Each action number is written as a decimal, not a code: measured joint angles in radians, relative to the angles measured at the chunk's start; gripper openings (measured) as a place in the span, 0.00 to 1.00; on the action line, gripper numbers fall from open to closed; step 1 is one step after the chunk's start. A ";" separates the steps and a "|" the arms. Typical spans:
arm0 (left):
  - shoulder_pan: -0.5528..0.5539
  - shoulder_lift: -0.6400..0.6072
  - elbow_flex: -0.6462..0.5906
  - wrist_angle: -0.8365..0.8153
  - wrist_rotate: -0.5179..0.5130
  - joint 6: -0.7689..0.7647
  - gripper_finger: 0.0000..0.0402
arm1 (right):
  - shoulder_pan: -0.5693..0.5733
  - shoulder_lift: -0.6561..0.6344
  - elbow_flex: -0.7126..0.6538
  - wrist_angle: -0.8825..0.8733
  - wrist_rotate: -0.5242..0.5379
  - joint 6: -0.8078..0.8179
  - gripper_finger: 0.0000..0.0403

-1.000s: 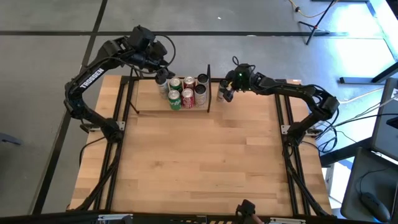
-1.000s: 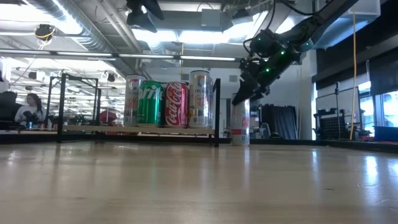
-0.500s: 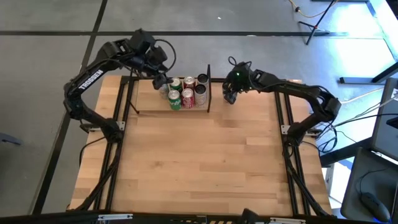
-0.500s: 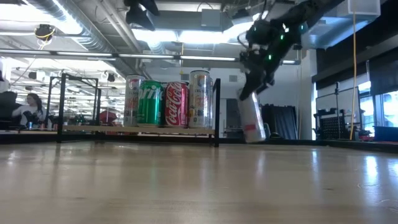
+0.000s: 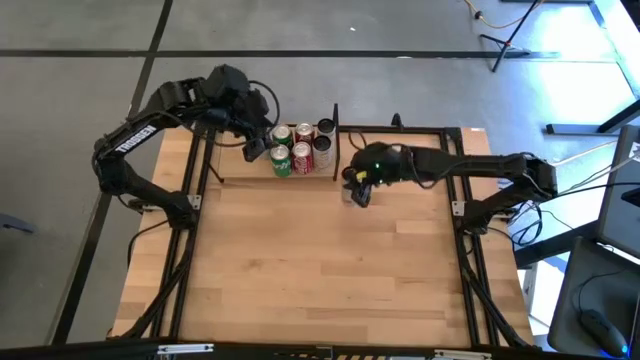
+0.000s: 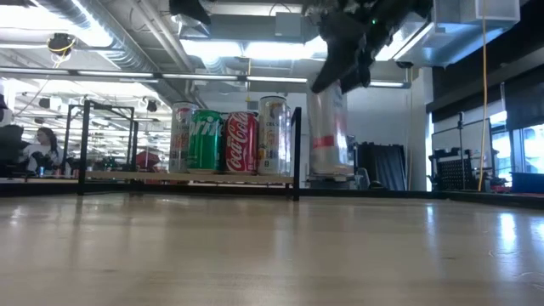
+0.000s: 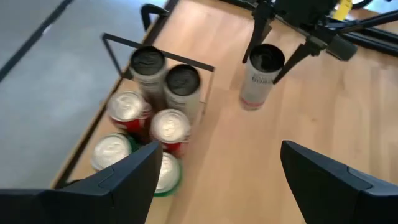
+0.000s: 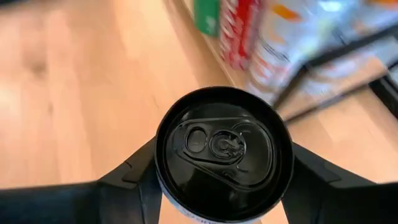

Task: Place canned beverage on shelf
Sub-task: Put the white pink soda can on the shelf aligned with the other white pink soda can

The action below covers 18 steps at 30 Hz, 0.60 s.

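Note:
My right gripper (image 5: 358, 186) is shut on a silver can with a red band and a black top (image 6: 329, 127), just right of the shelf's black end post (image 5: 336, 140). The can also shows in the right wrist view (image 8: 224, 149) and the left wrist view (image 7: 261, 78). The shelf (image 5: 235, 165) is a light-wood ledge in thin black rods at the table's far side. Several cans stand upright on it (image 5: 300, 148): two green ones, red ones and silver ones. My left gripper (image 5: 252, 150) is open and empty above the shelf's left part, left of those cans (image 7: 155, 130). My right gripper pinches the can's upper wall just below the rim (image 8: 163, 194) between its two fingers (image 8: 127, 180), one on each opposite side. The fingers come from above. The can hangs about upright below them, its bottom (image 6: 327, 172) lifted clear of the table.
The wooden tabletop (image 5: 330, 270) stretches bare toward the near edge. Black frame rails (image 5: 455, 180) run along the table's left and right sides. Beyond the table, a person sits far off at the left in the low view (image 6: 38, 149).
My right gripper has lifted the silver can off the table beside the shelf's right end and carried it toward the near edge; the can tipped on the way and now hangs about upright. My left gripper has gone a little toward the near edge, still open.

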 joint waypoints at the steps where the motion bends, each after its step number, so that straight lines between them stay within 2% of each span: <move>1: -0.019 0.000 -0.001 0.000 -0.009 -0.023 0.78 | 0.019 0.000 0.000 0.016 0.014 0.002 0.54; 7: -0.195 0.000 -0.002 -0.001 -0.170 -0.219 0.78 | 0.095 0.018 0.000 0.076 0.094 -0.001 0.54; 14: -0.448 0.011 -0.002 -0.012 -0.396 -0.538 0.78 | 0.204 0.119 0.000 0.208 0.086 0.028 0.54; 18: -0.572 0.027 -0.002 -0.022 -0.492 -0.688 0.78 | 0.263 0.186 0.000 0.230 0.068 0.025 0.54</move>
